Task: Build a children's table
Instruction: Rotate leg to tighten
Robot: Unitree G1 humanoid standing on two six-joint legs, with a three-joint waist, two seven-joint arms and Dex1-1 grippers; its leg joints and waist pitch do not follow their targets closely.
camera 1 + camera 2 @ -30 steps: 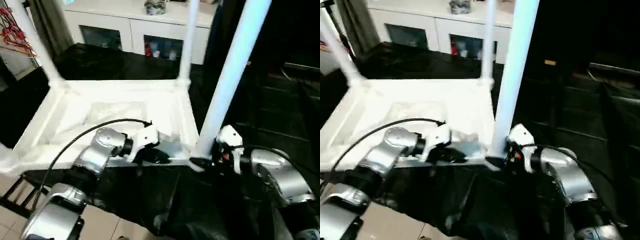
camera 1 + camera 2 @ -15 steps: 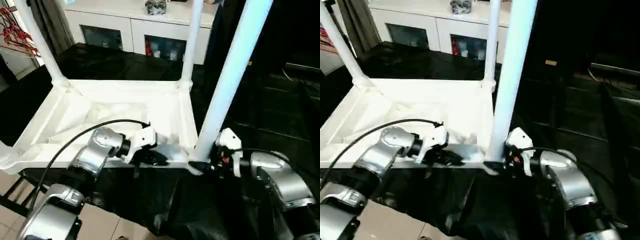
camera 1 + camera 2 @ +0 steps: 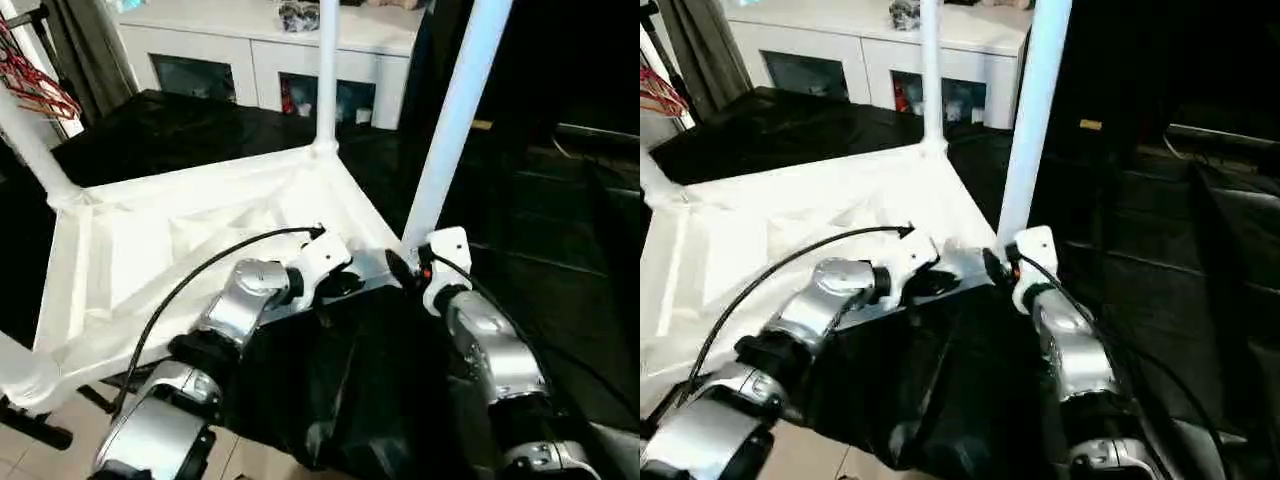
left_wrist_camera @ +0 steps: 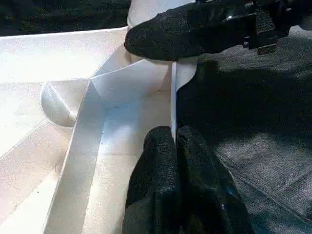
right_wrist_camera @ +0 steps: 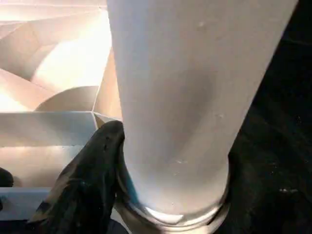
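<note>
Table [image 3: 180, 240] swung counter-clockwise; left hand [image 4: 174, 141] pinching rim, right hand [image 3: 400, 268] clasping leg [image 3: 450, 120].

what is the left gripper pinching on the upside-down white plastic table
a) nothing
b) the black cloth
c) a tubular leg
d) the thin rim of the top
d: in the left wrist view the left gripper has its two black fingers closed on the thin white rim of the upturned table top, near the corner.

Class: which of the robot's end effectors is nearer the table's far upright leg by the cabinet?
Left, slightly. The left end effector pinches the tabletop's near rim; the right end effector grips the near leg, farther from the far leg.
</note>
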